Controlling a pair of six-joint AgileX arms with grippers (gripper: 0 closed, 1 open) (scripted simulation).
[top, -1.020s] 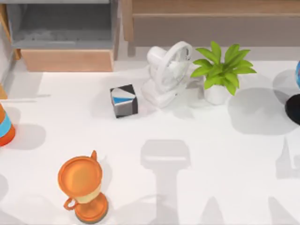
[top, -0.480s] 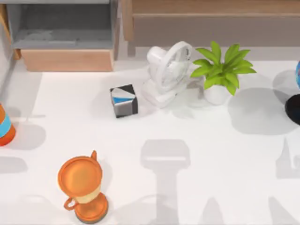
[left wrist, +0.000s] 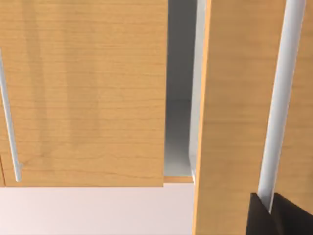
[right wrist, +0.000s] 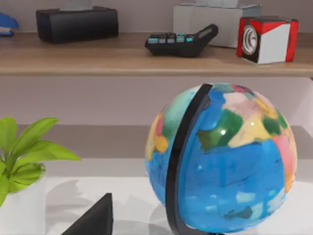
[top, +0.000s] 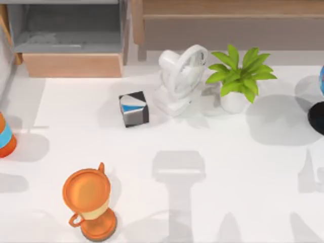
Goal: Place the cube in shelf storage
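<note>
Left end effector beside wooden panel

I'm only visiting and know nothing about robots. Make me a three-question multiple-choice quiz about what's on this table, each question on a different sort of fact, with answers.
1. Where does the black, white and blue cube sit?
A. Beside the white fan's base
B. On the wooden shelf
C. Against the trophy

2. What colour is the trophy cup?
A. Green
B. Orange
C. Black

3. How does the potted plant stand?
A. Tipped over
B. Upside down
C. Upright

Answers: 1 A, the top view shows it just left of the fan. 2 B, cup and base are orange. 3 C, its leaves rise from a standing white pot.
</note>
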